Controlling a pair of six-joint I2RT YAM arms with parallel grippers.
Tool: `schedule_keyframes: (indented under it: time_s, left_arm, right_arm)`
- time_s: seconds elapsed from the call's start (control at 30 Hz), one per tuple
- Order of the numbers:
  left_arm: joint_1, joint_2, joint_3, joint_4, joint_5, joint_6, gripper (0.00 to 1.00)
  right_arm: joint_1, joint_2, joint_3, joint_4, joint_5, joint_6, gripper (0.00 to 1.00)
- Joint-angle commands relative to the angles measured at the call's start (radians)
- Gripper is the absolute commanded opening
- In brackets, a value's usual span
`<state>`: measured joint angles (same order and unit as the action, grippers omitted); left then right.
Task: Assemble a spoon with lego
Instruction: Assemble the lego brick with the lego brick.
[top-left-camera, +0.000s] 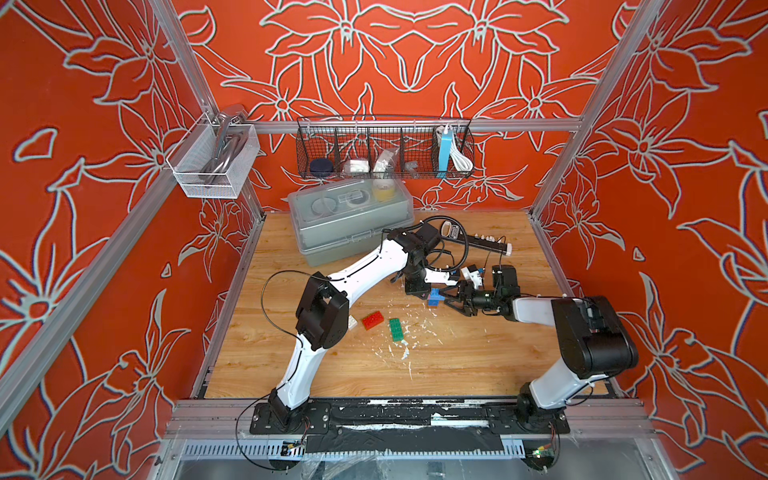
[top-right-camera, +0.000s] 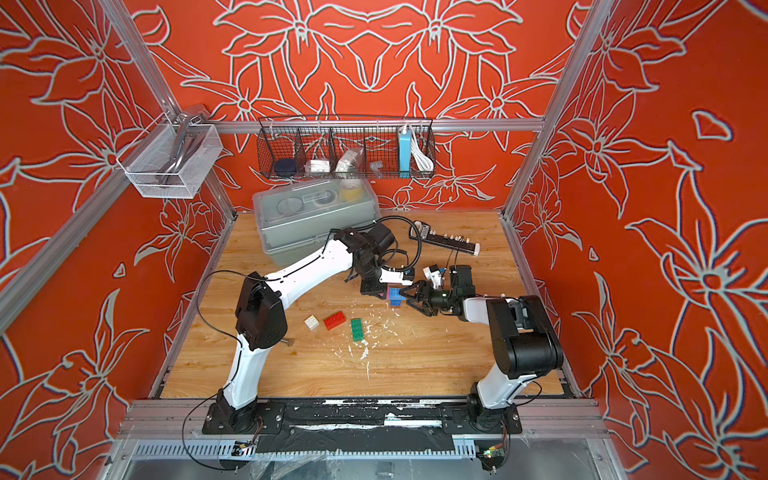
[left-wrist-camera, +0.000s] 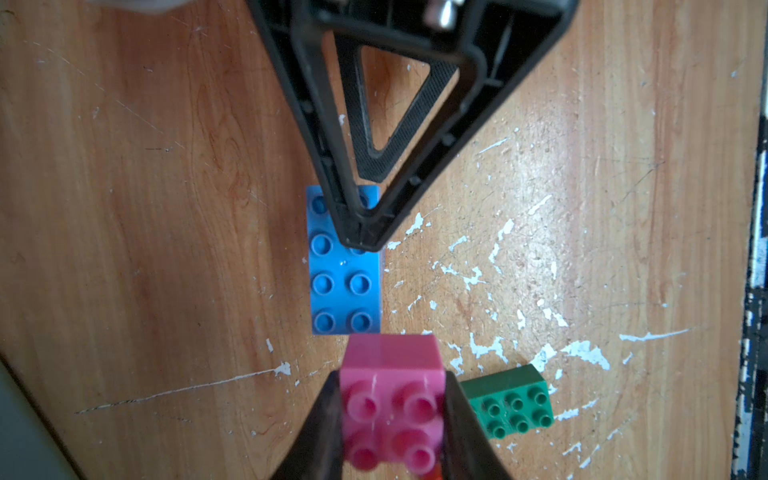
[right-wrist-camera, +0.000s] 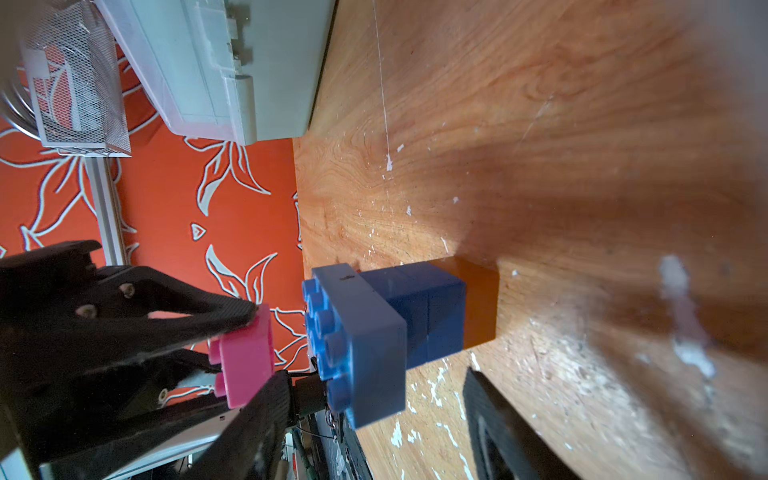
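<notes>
While the wire basket (top-left-camera: 384, 119) on the rear rail holds a dark jar (top-left-camera: 321, 167) and a blue power bank (top-left-camera: 444, 151) with a white cable (top-left-camera: 459, 160), the part-built spoon (right-wrist-camera: 424, 316) stands mid-table, long axis vertical, brown brick (right-wrist-camera: 482, 303) lowest, studs up. The left gripper (left-wrist-camera: 392, 424) clenches a pink brick (left-wrist-camera: 390, 361) near its top. The right gripper (top-right-camera: 407, 297) is parted, one finger over that top, perhaps touching.
</notes>
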<state>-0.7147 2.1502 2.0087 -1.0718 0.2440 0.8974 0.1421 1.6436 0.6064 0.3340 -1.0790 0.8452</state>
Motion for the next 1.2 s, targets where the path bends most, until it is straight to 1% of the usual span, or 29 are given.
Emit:
schedule_keyframes:
  time_s: [0.0, 0.4, 0.63, 1.17]
  left_arm:
    - [-0.005, 0.023, 0.026, 0.001, 0.004, 0.023, 0.00]
    - [-0.005, 0.031, 0.040, 0.024, -0.020, 0.030, 0.00]
    - [-0.005, 0.039, 0.050, 0.020, -0.023, 0.031, 0.00]
    - [-0.005, 0.048, 0.044, 0.025, -0.056, 0.042, 0.00]
  right_arm:
    - [0.011, 0.027, 0.012, 0.062, -0.026, 0.025, 0.67]
    - [0.025, 0.089, 0.011, 0.206, -0.058, 0.105, 0.62]
    - [0.031, 0.113, 0.010, 0.249, -0.062, 0.126, 0.61]
    - [0.040, 0.143, 0.016, 0.245, -0.059, 0.116, 0.60]
